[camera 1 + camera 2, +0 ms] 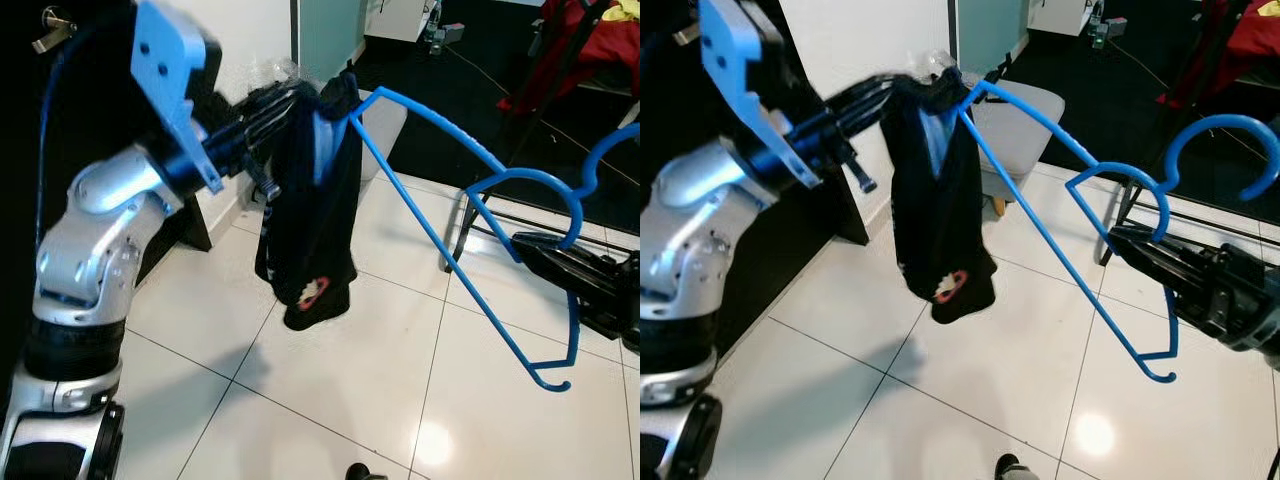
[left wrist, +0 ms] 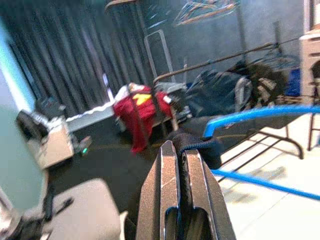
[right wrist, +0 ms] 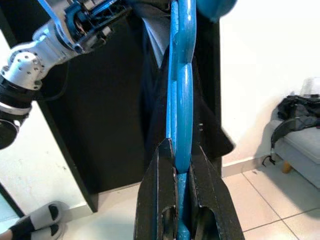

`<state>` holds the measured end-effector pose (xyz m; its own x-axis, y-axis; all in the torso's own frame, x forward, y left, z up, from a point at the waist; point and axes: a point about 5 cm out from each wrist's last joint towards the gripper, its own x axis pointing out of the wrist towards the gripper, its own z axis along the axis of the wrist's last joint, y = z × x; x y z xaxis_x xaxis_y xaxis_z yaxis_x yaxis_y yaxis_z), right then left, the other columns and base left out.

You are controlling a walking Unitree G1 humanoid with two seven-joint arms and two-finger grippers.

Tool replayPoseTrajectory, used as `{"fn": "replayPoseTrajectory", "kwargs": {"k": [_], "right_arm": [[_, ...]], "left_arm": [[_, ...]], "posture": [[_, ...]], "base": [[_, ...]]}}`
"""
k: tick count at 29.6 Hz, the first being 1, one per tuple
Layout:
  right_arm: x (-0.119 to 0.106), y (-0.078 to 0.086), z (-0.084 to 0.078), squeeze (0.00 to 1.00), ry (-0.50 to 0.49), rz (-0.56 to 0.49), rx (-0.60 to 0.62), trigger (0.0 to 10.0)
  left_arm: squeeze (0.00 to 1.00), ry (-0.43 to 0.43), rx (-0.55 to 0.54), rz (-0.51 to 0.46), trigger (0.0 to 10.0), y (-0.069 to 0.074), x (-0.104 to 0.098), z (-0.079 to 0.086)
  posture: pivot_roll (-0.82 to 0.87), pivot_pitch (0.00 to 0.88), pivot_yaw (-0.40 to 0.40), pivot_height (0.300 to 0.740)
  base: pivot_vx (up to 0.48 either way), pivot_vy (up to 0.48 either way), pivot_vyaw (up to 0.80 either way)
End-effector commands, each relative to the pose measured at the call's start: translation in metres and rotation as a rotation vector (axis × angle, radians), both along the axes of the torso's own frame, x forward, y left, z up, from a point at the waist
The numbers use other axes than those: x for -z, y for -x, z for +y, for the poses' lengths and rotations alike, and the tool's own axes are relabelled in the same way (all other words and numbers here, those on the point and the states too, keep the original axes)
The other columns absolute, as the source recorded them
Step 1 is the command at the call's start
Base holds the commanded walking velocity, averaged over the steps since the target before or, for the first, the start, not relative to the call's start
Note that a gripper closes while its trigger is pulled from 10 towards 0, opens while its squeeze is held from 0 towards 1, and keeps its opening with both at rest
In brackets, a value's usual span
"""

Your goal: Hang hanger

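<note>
A blue plastic hanger (image 1: 470, 200) is held up in the air over the tiled floor. Its hook curls up at the right. My right gripper (image 1: 535, 250) is shut on the hanger just below the hook; the right wrist view has the blue bar (image 3: 181, 125) pinched between the fingers. A black garment (image 1: 310, 210) with a small red and white mark droops from the hanger's left end. My left gripper (image 1: 300, 100) is shut on the top of that garment, and dark fabric (image 2: 192, 145) sits between its fingers in the left wrist view.
A grey seat (image 1: 1025, 115) stands behind the garment by the white wall. A dark metal rack frame (image 1: 480, 215) stands on the floor at the right, with red cloth (image 1: 610, 45) hanging at the far right. A black door (image 1: 185, 230) is on my left.
</note>
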<state>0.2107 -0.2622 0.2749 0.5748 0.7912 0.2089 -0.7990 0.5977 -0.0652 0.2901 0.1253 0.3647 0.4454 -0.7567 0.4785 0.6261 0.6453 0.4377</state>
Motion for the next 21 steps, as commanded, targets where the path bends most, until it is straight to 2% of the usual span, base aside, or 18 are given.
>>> {"fn": "replayPoseTrajectory", "kwargs": {"k": [1,5,11,12,13,17,21], "right_arm": [[0.004,0.000,0.003,0.00,0.023,0.005,0.003,10.0],[0.011,-0.003,0.005,0.00,0.049,0.030,0.022,10.0],[0.017,-0.006,0.007,0.00,0.064,0.044,0.036,10.0],[0.017,-0.007,0.006,0.00,0.067,0.047,0.049,10.0],[0.017,-0.007,0.006,0.00,0.067,0.047,0.049,10.0],[0.017,-0.004,0.000,0.00,0.082,0.056,0.074,10.0],[0.017,0.001,-0.003,0.00,0.091,0.068,0.078,10.0]], "left_arm": [[0.00,-0.002,0.056,-0.028,10.0,0.003,-0.005,-0.007],[0.00,-0.012,0.066,-0.007,10.0,-0.003,-0.004,-0.016],[0.00,-0.084,-0.021,0.044,10.0,-0.018,0.005,-0.017],[0.00,-0.114,-0.076,0.078,10.0,-0.026,0.010,-0.013],[0.00,-0.114,-0.076,0.078,10.0,-0.026,0.010,-0.013],[0.00,-0.192,-0.293,0.178,10.0,-0.052,0.026,0.010],[0.00,-0.202,-0.338,0.192,10.0,-0.056,0.028,0.018]], "posture": [[-0.01,0.185,0.019,0.740],[-0.02,0.184,0.022,0.740],[-0.02,0.185,0.022,0.740],[-0.02,0.187,0.022,0.740],[-0.02,0.187,0.022,0.740],[-0.02,0.191,0.024,0.740],[-0.03,0.194,0.025,0.740]], "base": [[0.000,0.000,0.00],[0.000,0.000,0.00],[0.000,0.000,0.00],[0.000,0.000,0.00],[0.000,0.000,0.00],[0.000,0.000,0.00],[0.000,0.000,0.00]]}}
